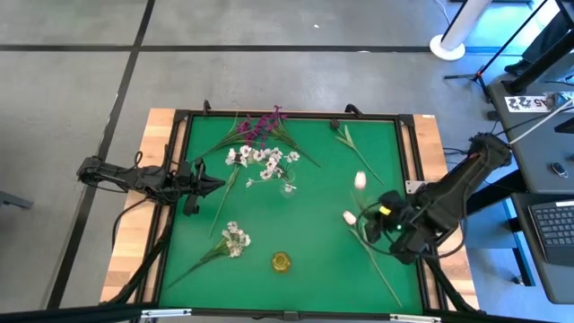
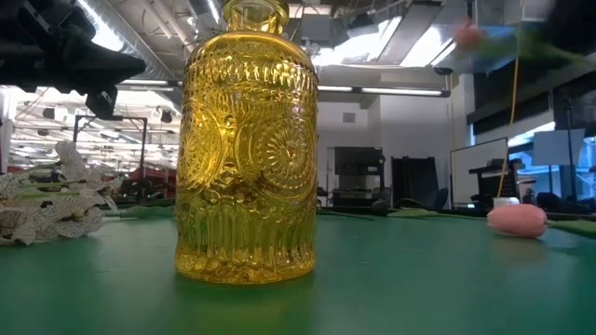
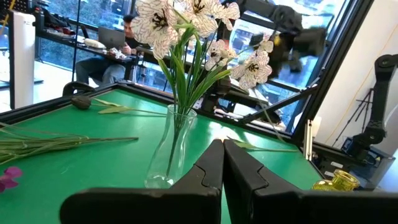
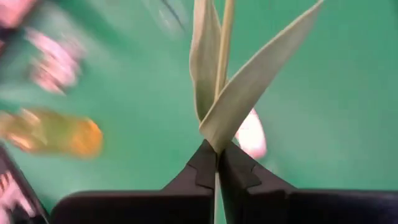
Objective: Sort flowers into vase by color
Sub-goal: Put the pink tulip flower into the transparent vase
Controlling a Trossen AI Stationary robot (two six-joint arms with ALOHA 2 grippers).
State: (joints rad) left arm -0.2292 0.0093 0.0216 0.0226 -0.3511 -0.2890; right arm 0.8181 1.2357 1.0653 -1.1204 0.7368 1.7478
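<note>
My right gripper [image 1: 375, 218] hangs over the table's right side, shut on a pale pink-white tulip whose head [image 1: 360, 179] points toward the far edge. The tulip shows high in the low view as a pink blur [image 2: 470, 35]. A second tulip [image 1: 349, 217] lies flat on the mat beside it [image 2: 517, 220]. My left gripper [image 1: 211, 186] waits shut and empty at the left edge, facing a clear vase of white flowers [image 3: 171, 149]. The yellow glass vase [image 1: 282, 261] stands near the near edge. Magenta sprigs [image 1: 260, 126] and a white cluster [image 1: 235, 240] lie on the mat. My right gripper pinches the tulip's stem [image 4: 221, 93] between its two fingers, just below where two long leaves [image 4: 249, 87] branch off. The fingers lie along the stem. The tulip is lifted clear of the table, its head out ahead of the fingers.
A stem with a dark bud [image 1: 350, 139] lies near the far right corner. A raised black frame [image 1: 408, 152] borders the green mat. The yellow vase [image 2: 247, 140] fills the low view. Open mat lies between the yellow vase and the right gripper.
</note>
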